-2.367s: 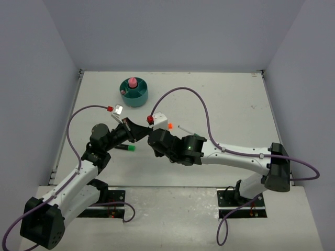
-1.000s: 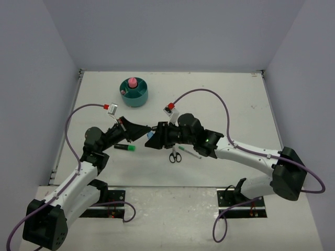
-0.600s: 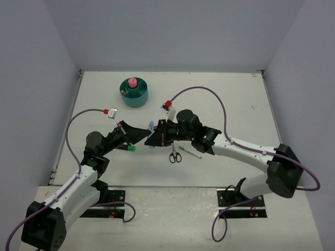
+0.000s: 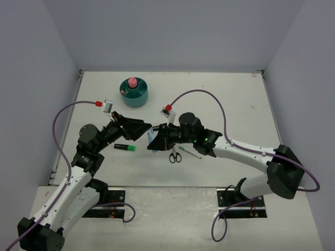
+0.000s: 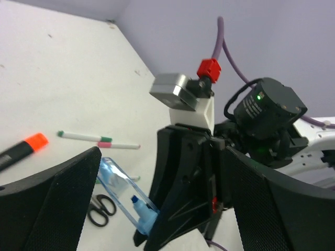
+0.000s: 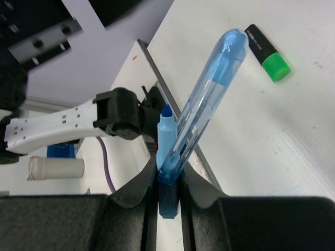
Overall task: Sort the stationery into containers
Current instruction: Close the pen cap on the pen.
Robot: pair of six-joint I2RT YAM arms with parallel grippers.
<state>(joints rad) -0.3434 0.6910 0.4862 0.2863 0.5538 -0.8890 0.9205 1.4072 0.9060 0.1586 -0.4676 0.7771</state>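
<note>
Right wrist | right pincer (image 6: 168, 178) clamps blue marker (image 6: 166, 137) | left pincer (image 4: 141, 128) spread, facing it | scissors (image 4: 175, 156) nearby

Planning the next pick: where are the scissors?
In the top view, the scissors lie on the table, just nearer than the right gripper, beside a thin white pen.

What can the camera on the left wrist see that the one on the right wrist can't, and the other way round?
Only the left wrist view shows the orange-capped highlighter, three thin white pens and the scissors. Only the right wrist view shows the green-capped highlighter. Both show the blue marker and a clear bluish tube alongside it, clamped in the right pincer.
</note>
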